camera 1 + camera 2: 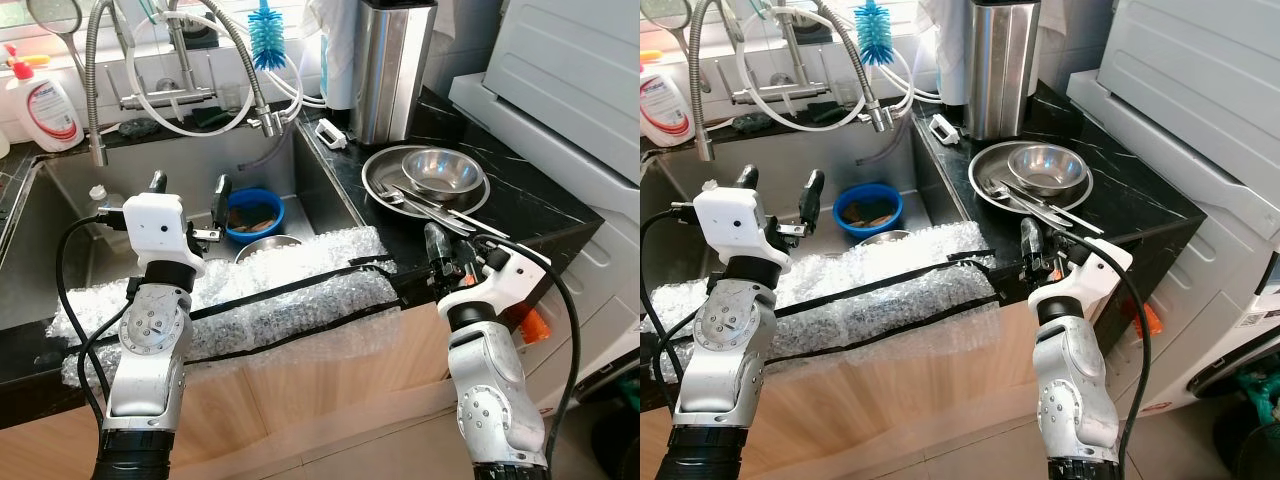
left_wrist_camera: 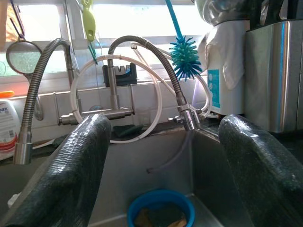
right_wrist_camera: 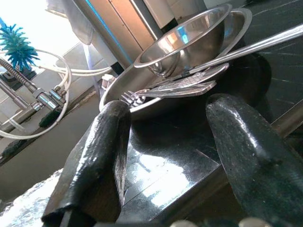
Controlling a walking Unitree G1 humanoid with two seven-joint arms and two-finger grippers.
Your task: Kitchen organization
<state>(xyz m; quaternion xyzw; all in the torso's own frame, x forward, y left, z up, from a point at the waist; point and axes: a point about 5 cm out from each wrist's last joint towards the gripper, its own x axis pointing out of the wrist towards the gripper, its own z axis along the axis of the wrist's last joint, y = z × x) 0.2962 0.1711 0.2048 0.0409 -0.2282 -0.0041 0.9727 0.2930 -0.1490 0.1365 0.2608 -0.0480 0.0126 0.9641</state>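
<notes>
Both arms stand nearest, raised before the worktop (image 1: 540,215). Left pincer (image 1: 187,189) is released, fingers spread, holding nothing, hovering above the sink (image 1: 60,230) just inside its front edge. Right pincer (image 1: 452,250) is likewise released and empty, fingers apart, poised at the worktop's front edge, just short of the plate (image 1: 378,172).

Bubble wrap (image 1: 270,290) with black tape strips lies along the sink's front edge. Within the sink sit a blue bowl (image 1: 253,215) and, beside it, a steel bowl (image 1: 268,243) partly hidden by the wrap.

On the worktop right of the sink, the plate carries a metal bowl (image 1: 441,170) and cutlery (image 1: 425,203) laid across its near rim. A steel canister (image 1: 392,70) stands at the rear edge. A blue brush (image 1: 265,35) hangs over the faucet hoses (image 1: 215,70); a detergent bottle (image 1: 45,105) stands at the back left corner.
</notes>
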